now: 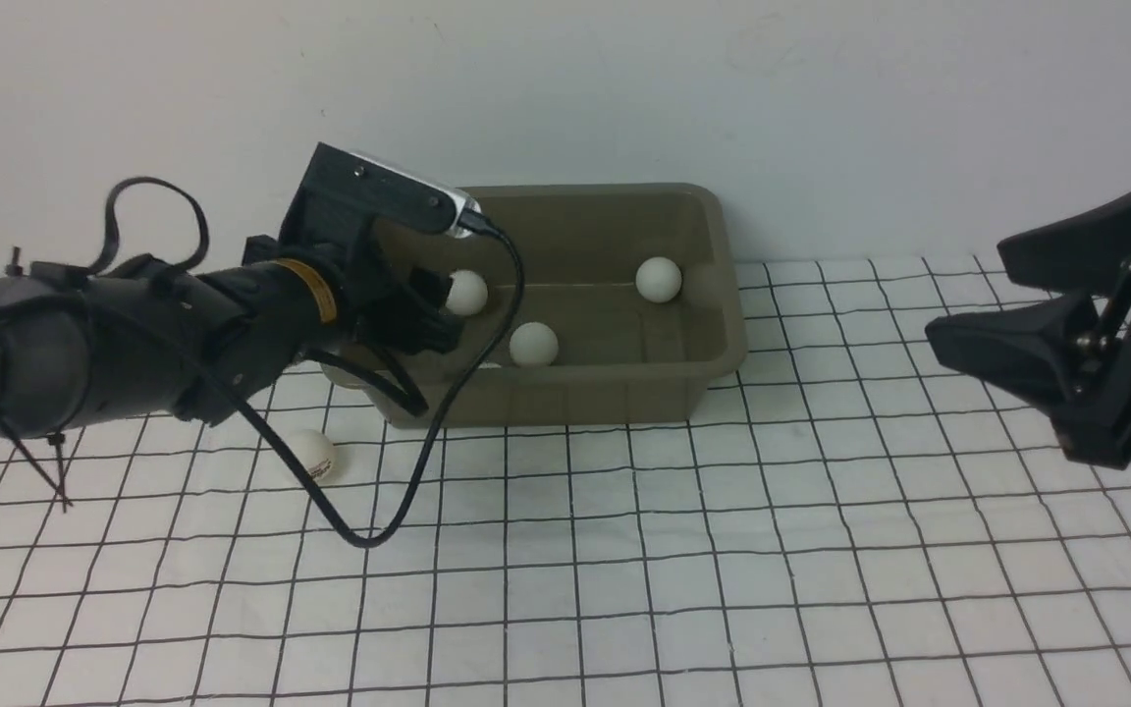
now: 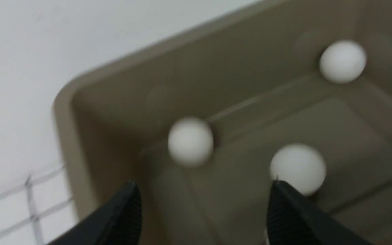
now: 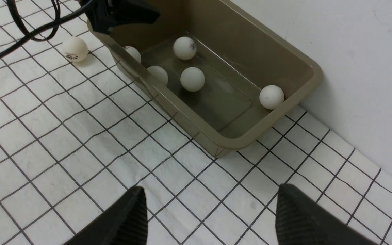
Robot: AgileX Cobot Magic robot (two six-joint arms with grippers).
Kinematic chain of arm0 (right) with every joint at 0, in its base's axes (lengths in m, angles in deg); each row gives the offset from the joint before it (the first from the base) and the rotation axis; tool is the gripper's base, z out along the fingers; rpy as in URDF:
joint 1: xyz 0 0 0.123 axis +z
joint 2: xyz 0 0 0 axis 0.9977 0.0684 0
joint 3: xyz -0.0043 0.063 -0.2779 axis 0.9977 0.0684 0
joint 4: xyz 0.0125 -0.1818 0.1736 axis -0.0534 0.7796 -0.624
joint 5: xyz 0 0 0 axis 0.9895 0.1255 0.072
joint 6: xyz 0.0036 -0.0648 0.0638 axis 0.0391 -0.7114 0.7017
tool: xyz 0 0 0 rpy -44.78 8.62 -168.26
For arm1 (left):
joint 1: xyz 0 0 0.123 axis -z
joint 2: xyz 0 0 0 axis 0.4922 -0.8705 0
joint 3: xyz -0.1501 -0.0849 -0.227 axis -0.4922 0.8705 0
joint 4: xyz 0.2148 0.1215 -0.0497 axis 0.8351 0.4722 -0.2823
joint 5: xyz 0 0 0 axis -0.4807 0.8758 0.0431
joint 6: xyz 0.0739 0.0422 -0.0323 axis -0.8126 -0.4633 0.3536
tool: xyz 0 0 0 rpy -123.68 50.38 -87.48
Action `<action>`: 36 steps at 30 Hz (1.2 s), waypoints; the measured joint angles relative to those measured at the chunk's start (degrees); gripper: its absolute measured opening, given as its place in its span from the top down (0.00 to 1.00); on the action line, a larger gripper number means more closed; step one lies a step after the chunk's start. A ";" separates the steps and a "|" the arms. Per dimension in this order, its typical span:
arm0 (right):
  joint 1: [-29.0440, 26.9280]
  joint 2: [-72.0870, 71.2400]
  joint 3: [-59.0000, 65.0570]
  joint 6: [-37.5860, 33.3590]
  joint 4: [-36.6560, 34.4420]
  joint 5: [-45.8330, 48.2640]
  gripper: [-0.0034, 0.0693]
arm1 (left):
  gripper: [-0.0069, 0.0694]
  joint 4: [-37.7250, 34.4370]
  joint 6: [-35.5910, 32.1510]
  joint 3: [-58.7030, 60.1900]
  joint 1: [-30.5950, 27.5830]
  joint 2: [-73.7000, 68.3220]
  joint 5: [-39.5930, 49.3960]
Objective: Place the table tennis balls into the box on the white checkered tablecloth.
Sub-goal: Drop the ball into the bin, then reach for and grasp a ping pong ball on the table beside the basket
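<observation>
The olive-grey box (image 1: 565,398) stands on the white checkered tablecloth (image 1: 624,589) against the back wall. Three white table tennis balls show inside it in the front view (image 1: 467,292) (image 1: 534,344) (image 1: 659,279); the right wrist view shows several in the box (image 3: 192,79). One ball with a printed logo (image 1: 313,455) lies on the cloth left of the box, also in the right wrist view (image 3: 75,49). My left gripper (image 1: 433,309) is open over the box's left end; a blurred ball (image 2: 190,141) shows beyond its open jaws (image 2: 204,185). My right gripper (image 1: 966,293) is open and empty above the cloth (image 3: 210,189).
A black cable (image 1: 369,535) hangs in a loop from the left arm above the cloth in front of the box, close to the loose ball. A white wall (image 1: 821,118) rises directly behind the box. The cloth's grid runs to the front edge of the view.
</observation>
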 joint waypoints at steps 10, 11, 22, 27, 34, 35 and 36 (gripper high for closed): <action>0.00 0.00 0.00 0.00 -0.37 1.25 0.32 | 0.32 -0.05 0.39 0.00 0.00 20.74 35.79; 0.00 0.00 0.00 0.00 -0.37 1.36 0.32 | 0.33 -0.05 0.39 0.00 0.00 22.74 38.54; 0.00 0.00 0.00 -0.24 -0.93 1.48 0.32 | 0.47 -4.67 -9.55 1.21 0.00 21.42 53.56; 0.00 0.00 0.00 -1.06 -1.64 1.81 0.32 | 0.43 -12.14 -19.10 1.25 0.00 12.46 49.81; 0.00 0.00 0.00 -1.09 -1.95 2.49 0.32 | 0.37 -12.32 -20.38 1.25 0.00 6.89 45.61; 0.00 0.00 0.00 -1.09 -2.13 2.84 0.32 | 0.35 -11.82 -20.53 1.25 0.00 5.19 43.74; 0.00 0.00 0.00 -1.09 -2.20 3.01 0.32 | 0.34 -11.61 -20.52 1.25 0.00 4.46 42.53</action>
